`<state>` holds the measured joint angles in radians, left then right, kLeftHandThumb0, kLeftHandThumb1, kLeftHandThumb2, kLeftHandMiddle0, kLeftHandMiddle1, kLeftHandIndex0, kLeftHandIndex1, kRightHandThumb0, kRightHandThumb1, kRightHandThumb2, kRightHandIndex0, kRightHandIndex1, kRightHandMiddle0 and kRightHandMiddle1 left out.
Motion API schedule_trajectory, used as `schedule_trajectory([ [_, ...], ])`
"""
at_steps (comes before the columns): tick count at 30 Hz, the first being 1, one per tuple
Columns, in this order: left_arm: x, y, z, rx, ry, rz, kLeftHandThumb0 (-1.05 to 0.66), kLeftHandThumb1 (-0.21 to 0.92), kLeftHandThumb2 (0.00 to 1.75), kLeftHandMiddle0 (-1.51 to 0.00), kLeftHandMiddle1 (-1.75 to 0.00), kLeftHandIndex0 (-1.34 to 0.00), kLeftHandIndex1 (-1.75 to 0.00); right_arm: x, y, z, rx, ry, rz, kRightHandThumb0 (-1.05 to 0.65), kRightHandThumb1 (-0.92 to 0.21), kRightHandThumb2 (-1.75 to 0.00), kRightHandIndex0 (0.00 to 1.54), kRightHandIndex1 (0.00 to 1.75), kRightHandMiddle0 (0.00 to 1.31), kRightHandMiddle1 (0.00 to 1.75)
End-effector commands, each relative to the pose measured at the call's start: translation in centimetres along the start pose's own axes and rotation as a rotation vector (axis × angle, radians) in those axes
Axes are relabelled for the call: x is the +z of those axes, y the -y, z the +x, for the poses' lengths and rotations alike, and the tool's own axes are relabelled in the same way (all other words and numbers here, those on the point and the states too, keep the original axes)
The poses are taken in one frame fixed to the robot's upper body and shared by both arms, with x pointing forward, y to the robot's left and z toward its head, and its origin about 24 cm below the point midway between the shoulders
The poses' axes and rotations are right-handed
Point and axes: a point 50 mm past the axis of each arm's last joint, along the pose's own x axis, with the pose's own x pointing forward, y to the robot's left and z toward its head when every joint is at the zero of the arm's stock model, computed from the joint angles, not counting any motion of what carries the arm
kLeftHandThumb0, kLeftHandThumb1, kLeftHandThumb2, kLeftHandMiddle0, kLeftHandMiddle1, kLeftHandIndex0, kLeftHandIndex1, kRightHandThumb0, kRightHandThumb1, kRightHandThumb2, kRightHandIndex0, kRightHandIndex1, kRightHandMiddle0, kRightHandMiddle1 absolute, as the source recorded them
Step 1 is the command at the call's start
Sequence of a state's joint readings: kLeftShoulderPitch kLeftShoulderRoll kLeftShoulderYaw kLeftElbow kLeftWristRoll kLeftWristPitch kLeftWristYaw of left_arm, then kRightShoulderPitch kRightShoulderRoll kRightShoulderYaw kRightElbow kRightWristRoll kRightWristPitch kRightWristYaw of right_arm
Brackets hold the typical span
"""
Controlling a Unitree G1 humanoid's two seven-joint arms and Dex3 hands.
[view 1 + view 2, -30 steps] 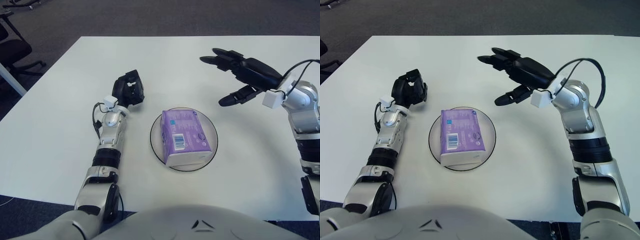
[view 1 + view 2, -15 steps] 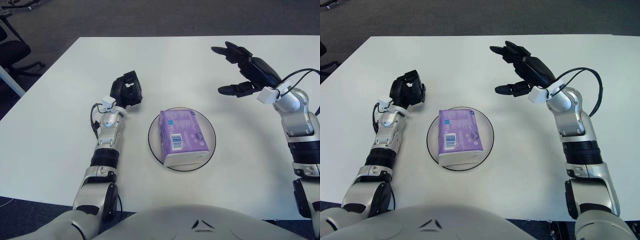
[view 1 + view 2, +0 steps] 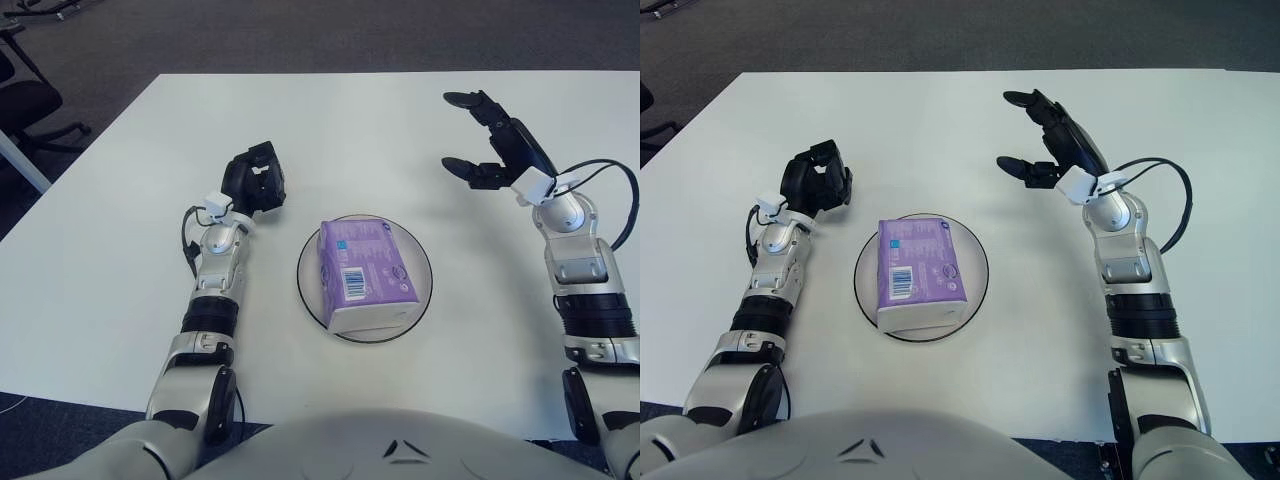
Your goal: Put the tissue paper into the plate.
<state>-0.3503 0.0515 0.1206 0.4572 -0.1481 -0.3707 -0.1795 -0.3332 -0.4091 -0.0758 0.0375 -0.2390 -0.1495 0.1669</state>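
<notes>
One tissue pack (image 3: 366, 275) lies inside the one plate (image 3: 418, 252), bare surface (image 3: 120, 270) all around. Right robot hand (image 3: 490, 140) spread wide, up-right of the plate; left robot hand (image 3: 255, 180) up-left, seemingly curled, empty.

Silver jointed arms, black three-finger left hand (image 3: 255, 178) and right hand (image 3: 498, 140), white wrist blocks, black cables
</notes>
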Motion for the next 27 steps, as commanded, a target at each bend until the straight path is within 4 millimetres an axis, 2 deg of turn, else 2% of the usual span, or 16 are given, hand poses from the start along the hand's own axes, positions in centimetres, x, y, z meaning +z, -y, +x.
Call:
schedule_trajectory([
  [1, -5.2, -0.4, -5.1, 0.081, -0.225, -0.057, -0.36, 0.52, 1.16, -1.38, -1.75, -1.06, -1.75, -1.6, -0.6, -0.7, -0.130, -0.116, 0.203, -0.65, -0.92, -0.71, 0.16, 0.65, 0.00, 0.83],
  [5, -5.2, -0.4, -5.1, 0.084, -0.222, -0.056, -0.36, 0.52, 1.16, -1.38, -1.75, -1.06, -1.75, -1.9, -0.9, -0.9, -0.210, -0.170, 0.320, -0.57, -0.92, -0.75, 0.20, 0.79, 0.00, 1.03],
  [7, -5.1, -0.5, -5.1, 0.087, -0.221, -0.052, -0.36, 0.52, 1.16, -1.38, -1.75, -1.07, -1.75, -2.2, -1.3, -1.1, -0.245, -0.201, 0.381, -0.53, -0.92, -0.79, 0.21, 0.92, 0.00, 1.25],
  [9, -5.1, -0.5, -5.1, 0.089, -0.219, -0.044, -0.36, 0.52, 1.16, -1.38, -1.75, -1.07, -1.75, -2.4, -1.6, -1.4, -0.259, -0.219, 0.415, -0.52, -0.92, -0.81, 0.22, 0.98, 0.00, 1.34],
  [11, -5.0, -0.6, -5.1, 0.090, -0.218, -0.037, -0.36, 0.52, 1.15, -1.39, -1.75, -1.07, -1.75, -2.5, -1.8, -1.5, -0.270, -0.231, 0.439, -0.42, -0.92, -0.65, 0.25, 1.04, 0.11, 1.58],
  [13, -5.0, -0.7, -5.0, 0.093, -0.216, -0.029, -0.36, 0.52, 1.15, -1.39, -1.75, -1.08, -1.75, -2.9, -2.3, -1.8, -0.283, -0.246, 0.475, -0.38, -0.92, -0.59, 0.27, 1.06, 0.14, 1.66],
  [24, -4.7, -0.7, -4.8, 0.103, -0.202, -0.023, -0.37, 0.53, 1.15, -1.40, -1.75, -1.10, -1.75, -3.9, -4.2, -3.2, -0.331, -0.285, 0.597, -0.35, -0.92, -0.53, 0.31, 1.22, 0.19, 1.74],
  [27, -4.4, -0.9, -4.6, 0.100, -0.195, -0.015, -0.38, 0.53, 1.15, -1.40, -1.75, -1.11, -1.75, -4.1, -6.4, -5.3, -0.365, -0.325, 0.634, -0.35, -0.92, -0.52, 0.33, 1.27, 0.20, 1.75],
])
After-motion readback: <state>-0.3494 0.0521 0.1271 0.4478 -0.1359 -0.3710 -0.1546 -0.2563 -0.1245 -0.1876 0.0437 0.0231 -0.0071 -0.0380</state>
